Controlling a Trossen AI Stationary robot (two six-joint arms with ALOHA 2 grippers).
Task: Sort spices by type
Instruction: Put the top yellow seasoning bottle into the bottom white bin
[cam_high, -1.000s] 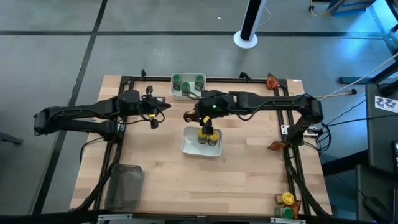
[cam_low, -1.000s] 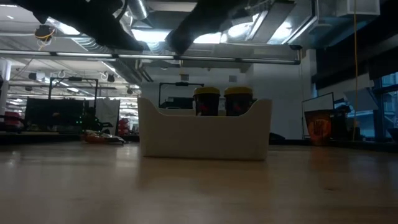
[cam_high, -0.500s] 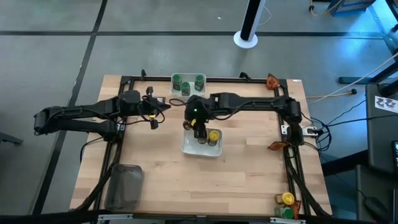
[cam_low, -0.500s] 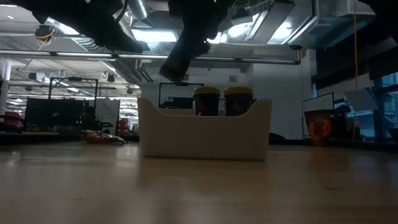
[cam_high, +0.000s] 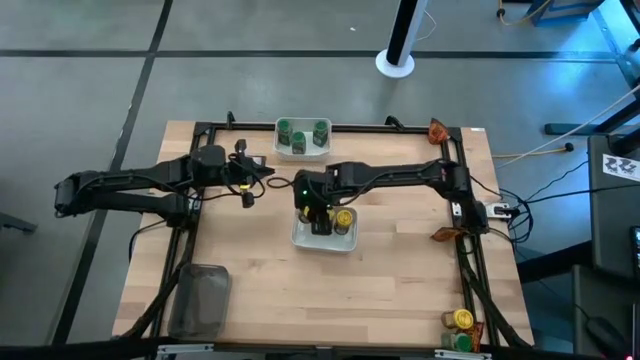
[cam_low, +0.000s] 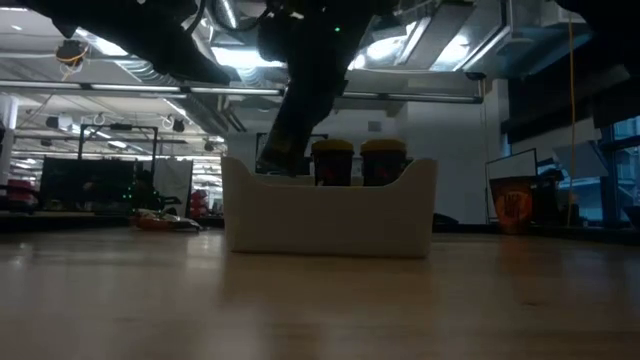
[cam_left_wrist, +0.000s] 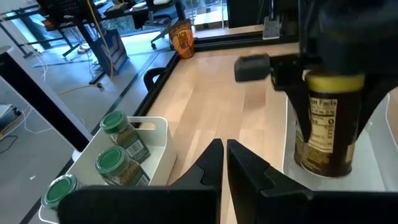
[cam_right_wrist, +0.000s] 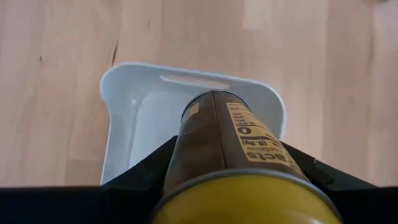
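My right gripper is shut on a brown spice jar with a yellow cap and reaches down over the left part of the middle white bowl. Two more yellow-capped jars stand in that bowl. Three green-capped jars stand in the white bowl at the far edge. My left gripper hangs shut, with nothing in it, left of the middle bowl. My right gripper pinches the jar between its two fingers on the jar's sides just under the yellow cap. The fingers come from above, slanting down along the jar. The jar hangs base down, slightly tilted, inside the bowl's walls; whether its base touches the floor I cannot tell.
A clear grey tray lies at the near left corner. Loose jars sit at the near right corner, and brown-orange packets lie by the right frame rail and at the far right. Bare wood stretches in front of the middle bowl.
My right gripper has carried the yellow-capped jar almost straight down, tipping steeper as it went. The jar has come from above the bowl down between the bowl's walls, left of the two standing jars.
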